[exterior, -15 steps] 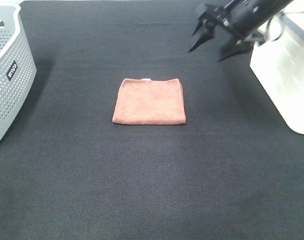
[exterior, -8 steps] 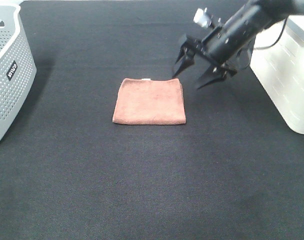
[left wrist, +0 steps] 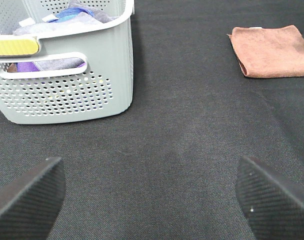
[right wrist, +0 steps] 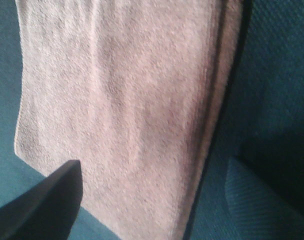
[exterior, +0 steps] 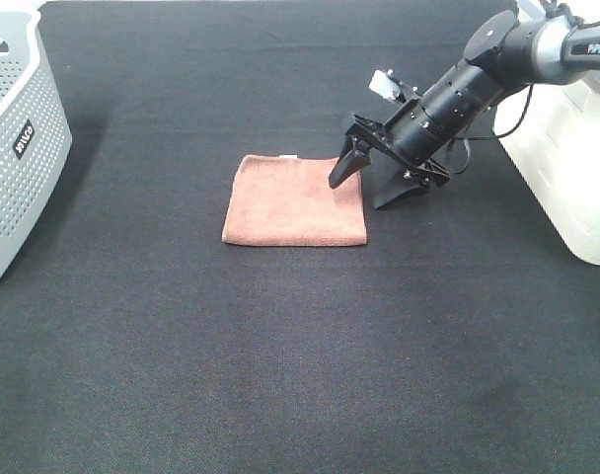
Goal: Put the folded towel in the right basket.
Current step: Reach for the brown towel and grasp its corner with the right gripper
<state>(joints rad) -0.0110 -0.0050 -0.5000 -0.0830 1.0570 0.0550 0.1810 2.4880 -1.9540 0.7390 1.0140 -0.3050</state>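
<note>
Where lettering can be read: white "PIPER" on the right arm [exterior: 537, 49]; the grey left basket [exterior: 19, 188] carries a small black tag [exterior: 22, 139] whose white letters are too small to make out.
Right gripper [exterior: 361, 193]: jaws spread wide, gripping nothing. One finger [exterior: 343, 170] comes down over the towel's margin on the right-basket side and the other stands on the mat just beside that edge. The layered edge lies between them. Whether the first finger presses the cloth cannot be told.
Left gripper [left wrist: 147, 165]: jaws wide apart and empty, high over the mat near the left basket.
Folded towel [exterior: 294, 201]: flat and square on the black mat [exterior: 280, 375] at mid-table, with a small white tab [exterior: 290, 156] at its far edge.
Right basket [exterior: 566, 158]: white, at the table's right side, well apart from the towel.
Open room: plain mat lies all round the towel, and only the right arm stands between it and the right basket.
Left basket contents: purple and blue cloths.
</note>
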